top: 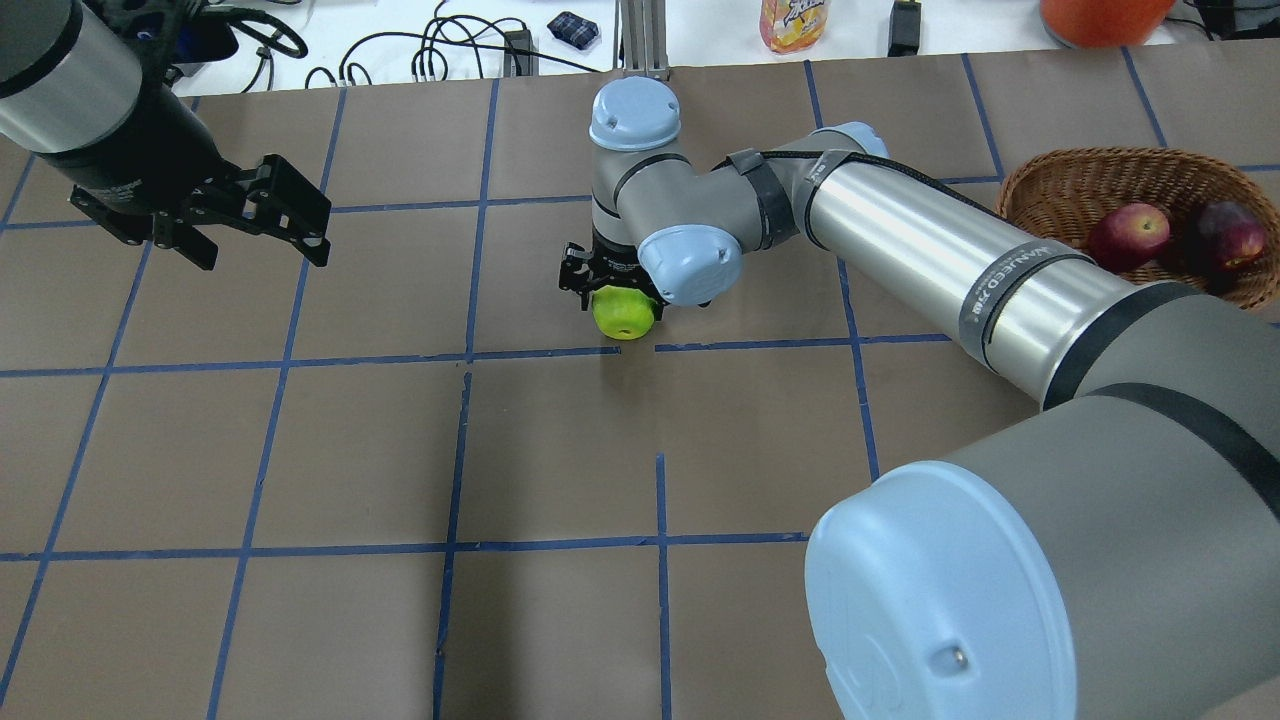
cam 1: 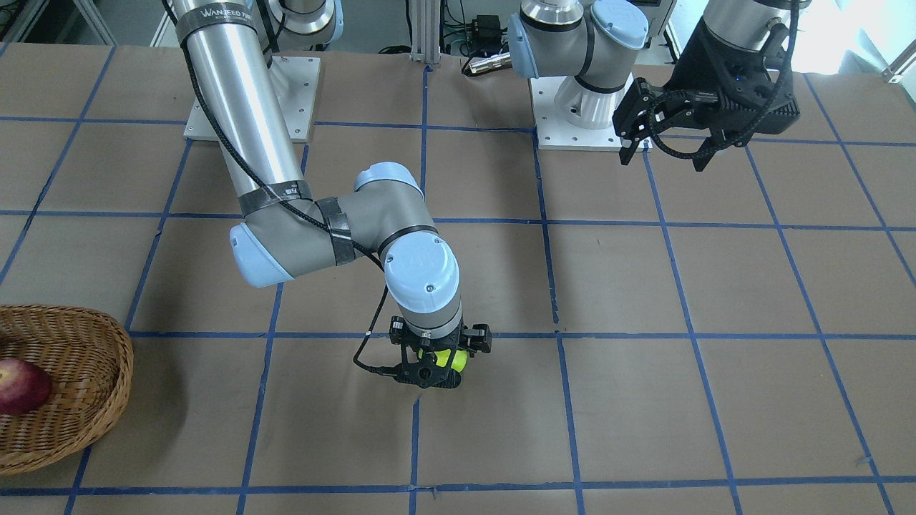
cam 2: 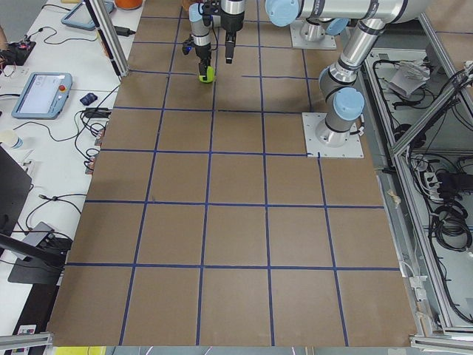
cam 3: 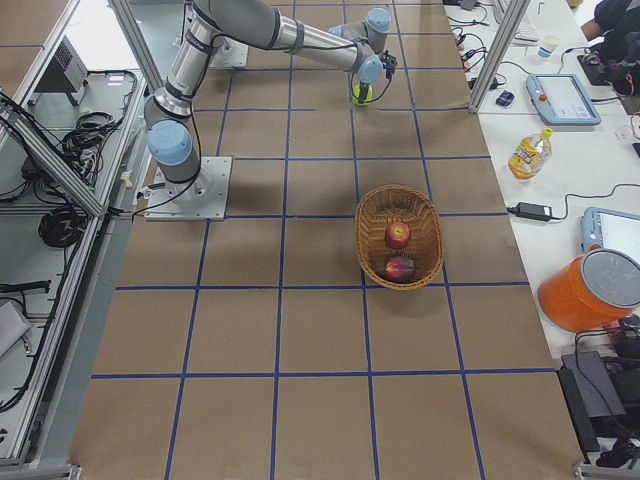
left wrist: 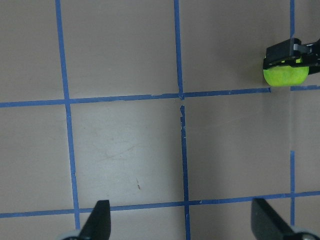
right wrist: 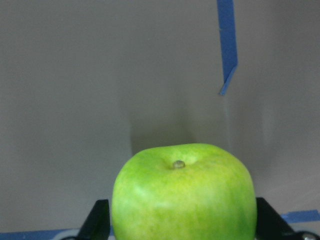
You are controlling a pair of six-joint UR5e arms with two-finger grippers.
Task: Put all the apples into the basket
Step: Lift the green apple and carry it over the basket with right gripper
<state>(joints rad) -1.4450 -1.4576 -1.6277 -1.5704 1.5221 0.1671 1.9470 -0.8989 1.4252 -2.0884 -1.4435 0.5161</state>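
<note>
Apples, three. Red apple (top: 1128, 235) and maroon apple (top: 1232, 232): in the basket (top: 1040, 165), side by side. Green apple (top: 624, 312): mid-tabletop (top: 300, 450), well apart from the basket, stem up, between the open fingers of the right end effector (cam 1: 438, 361); it is still on the surface. Left end effector (top: 258, 240): spread wide, holding nothing, raised on the far side. Step in hand: pickup of the last apple. Next move likely calls for a grip, a lift, a carry to the basket and a release beside the two fruits.

Matt brown paper covers the surface (top: 300, 450); the basket (top: 1060, 185) is rough woven wicker; the green apple (right wrist: 185, 200) is glossy and smooth.
</note>
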